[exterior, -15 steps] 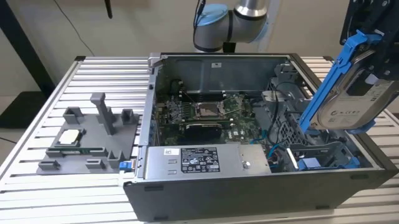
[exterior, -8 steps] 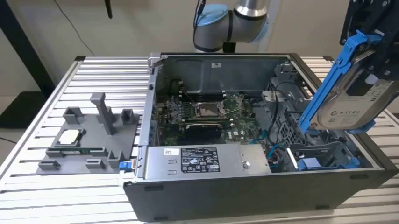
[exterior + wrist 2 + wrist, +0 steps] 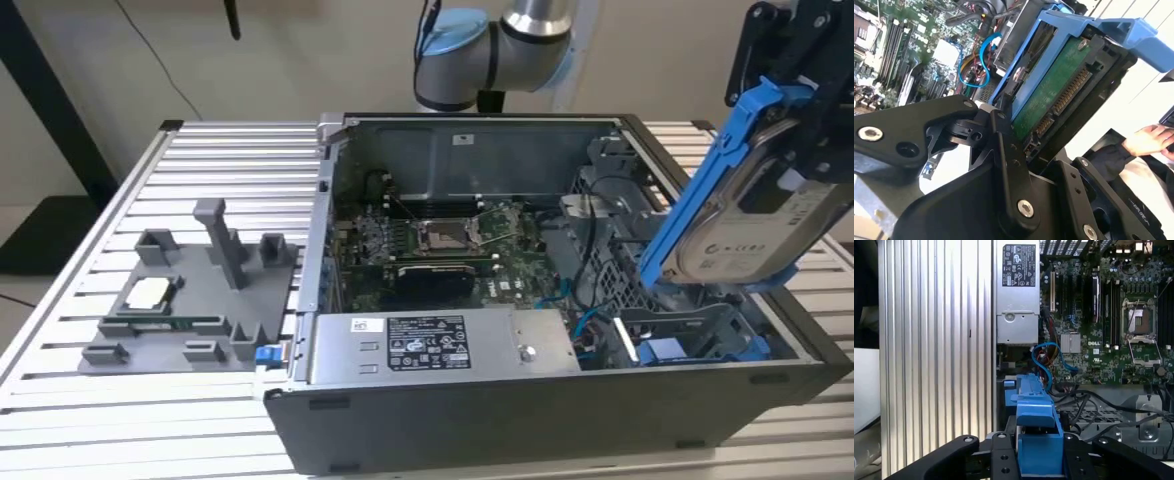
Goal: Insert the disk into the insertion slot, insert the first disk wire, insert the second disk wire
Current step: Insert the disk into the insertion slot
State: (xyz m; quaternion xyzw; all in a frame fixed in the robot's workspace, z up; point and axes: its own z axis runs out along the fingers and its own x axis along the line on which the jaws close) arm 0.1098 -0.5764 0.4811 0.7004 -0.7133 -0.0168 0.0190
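you have the disk [image 3: 731, 215] clamped in the gripper [image 3: 801, 160], whose fingers are closed against its sides, and it hangs tilted at the exterior view's right, over the right end of the open computer case [image 3: 534, 420]. the gripper's upper part is cut off by the frame edge there, and its black links cover part of the disk's label. the disk's lower end overlaps the insertion slot [image 3: 701, 320], so much of that bay is hidden from you, and you cannot tell whether the blue carrier touches the case rim or clears it. in the second wrist view the disk's green underside and connector row face you, while the far end of the carrier is blurred. a person's hand [image 3: 1149, 139] shows at that picture's edge, well apart from the disk, the sleeve partly behind the gripper. blue cables [image 3: 1046, 357] loop just beside the slot, near the power supply box [image 3: 427, 345], and dark wires crowd the bay's inner side. the motherboard [image 3: 441, 240] lies deeper in the case. the slatted desk [image 3: 200, 160] gives open room at the exterior view's left, broken by a grey parts tray [image 3: 187, 300].
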